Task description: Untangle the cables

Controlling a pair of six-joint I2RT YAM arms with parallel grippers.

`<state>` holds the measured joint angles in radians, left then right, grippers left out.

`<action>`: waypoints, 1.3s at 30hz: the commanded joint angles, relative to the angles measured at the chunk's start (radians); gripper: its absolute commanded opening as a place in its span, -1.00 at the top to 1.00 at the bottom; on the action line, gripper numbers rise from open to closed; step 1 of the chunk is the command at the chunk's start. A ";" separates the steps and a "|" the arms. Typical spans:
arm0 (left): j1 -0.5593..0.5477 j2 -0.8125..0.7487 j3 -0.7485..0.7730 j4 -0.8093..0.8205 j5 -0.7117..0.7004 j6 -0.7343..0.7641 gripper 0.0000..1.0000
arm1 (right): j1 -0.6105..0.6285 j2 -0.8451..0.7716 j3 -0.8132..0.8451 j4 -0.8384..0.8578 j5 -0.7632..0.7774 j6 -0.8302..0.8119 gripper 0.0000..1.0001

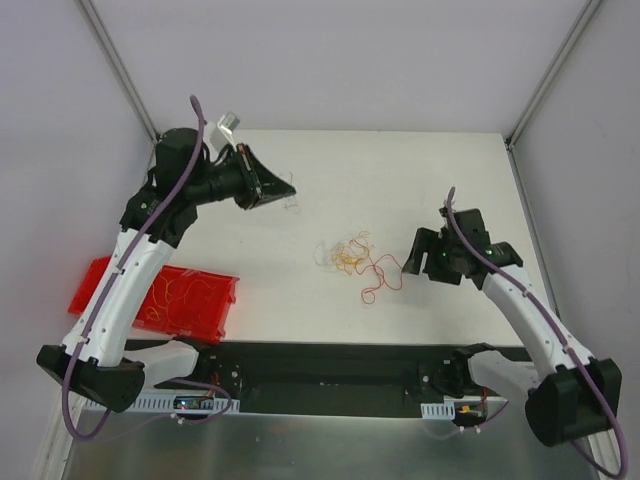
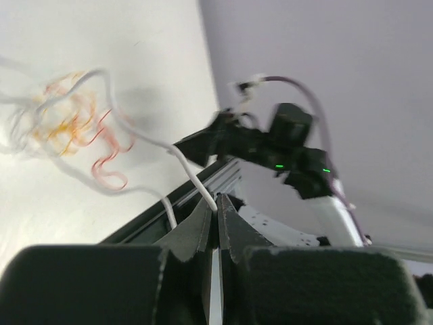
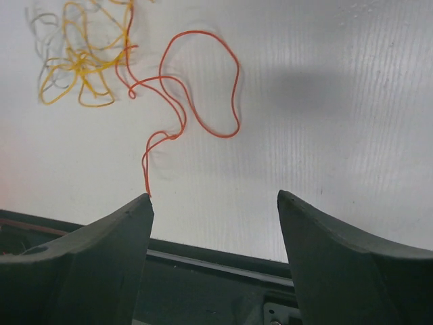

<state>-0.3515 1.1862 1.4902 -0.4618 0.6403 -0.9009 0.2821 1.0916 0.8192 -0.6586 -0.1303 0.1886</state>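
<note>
The cables lie as a small tangle of orange-yellow, whitish and red strands at the table's middle. My left gripper hovers to the tangle's far left. In the left wrist view, this gripper is shut on a white cable that hangs in loose loops, clear of the tangle. My right gripper is open just right of the tangle. In the right wrist view the red cable trails from the yellow strands, and its free end lies by the left fingertip of that gripper, with nothing between the jaws.
A red tray holding some thin strands sits at the near left beside the left arm. A black rail runs along the table's near edge. Grey walls close in the back and both sides.
</note>
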 commanded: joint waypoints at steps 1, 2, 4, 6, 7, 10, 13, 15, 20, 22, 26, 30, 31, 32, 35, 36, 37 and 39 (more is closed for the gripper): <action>0.003 -0.079 -0.221 -0.006 -0.106 0.007 1.00 | 0.000 -0.137 -0.055 -0.061 -0.078 -0.069 -0.54; 0.003 -0.092 -0.264 -0.006 -0.128 0.008 1.00 | -0.001 -0.163 -0.075 -0.062 -0.078 -0.064 -0.54; 0.002 -0.102 -0.339 -0.006 -0.159 0.025 1.00 | -0.003 -0.206 -0.109 -0.061 -0.069 -0.060 -0.54; 0.002 -0.099 -0.404 -0.006 -0.169 0.037 1.00 | -0.004 -0.231 -0.133 -0.064 -0.065 -0.064 -0.55; -0.001 -0.093 -0.438 -0.006 -0.171 0.037 1.00 | -0.004 -0.240 -0.141 -0.062 -0.066 -0.064 -0.56; -0.007 -0.076 -0.522 -0.012 -0.169 0.037 1.00 | -0.008 -0.252 -0.144 -0.055 -0.083 -0.075 -0.57; -0.026 -0.066 -0.576 -0.015 -0.189 0.036 1.00 | -0.021 -0.251 -0.143 -0.049 -0.094 -0.084 -0.57; -0.027 -0.085 -0.579 -0.049 -0.223 0.045 1.00 | -0.029 -0.249 -0.152 -0.038 -0.101 -0.086 -0.58; -0.027 -0.166 -0.523 -0.153 -0.378 0.075 1.00 | -0.055 -0.249 -0.153 -0.030 -0.141 -0.098 -0.58; -0.027 -0.210 -0.483 -0.158 -0.430 0.098 1.00 | -0.067 -0.242 -0.152 -0.027 -0.150 -0.100 -0.58; -0.027 -0.247 -0.378 -0.152 -0.467 0.161 1.00 | -0.080 -0.216 -0.150 -0.026 -0.164 -0.103 -0.59; -0.027 -0.264 -0.349 -0.153 -0.455 0.160 1.00 | -0.083 -0.203 -0.150 -0.026 -0.166 -0.103 -0.58; -0.027 -0.269 -0.355 -0.153 -0.447 0.152 1.00 | -0.084 -0.206 -0.150 -0.026 -0.164 -0.103 -0.58; -0.027 -0.273 -0.369 -0.153 -0.444 0.145 1.00 | -0.084 -0.206 -0.152 -0.023 -0.163 -0.103 -0.59; -0.027 -0.289 -0.438 -0.155 -0.436 0.106 1.00 | -0.084 -0.210 -0.155 -0.024 -0.163 -0.100 -0.58; -0.027 -0.292 -0.474 -0.153 -0.426 0.083 1.00 | -0.084 -0.213 -0.155 -0.026 -0.160 -0.098 -0.58; -0.027 -0.287 -0.504 -0.155 -0.415 0.064 1.00 | -0.084 -0.214 -0.155 -0.024 -0.158 -0.097 -0.58; -0.029 -0.271 -0.553 -0.150 -0.389 0.039 1.00 | -0.084 -0.214 -0.155 -0.026 -0.160 -0.100 -0.58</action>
<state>-0.3733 0.8963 1.0260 -0.6006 0.2192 -0.8009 0.2062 0.8867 0.6670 -0.6956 -0.2779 0.1020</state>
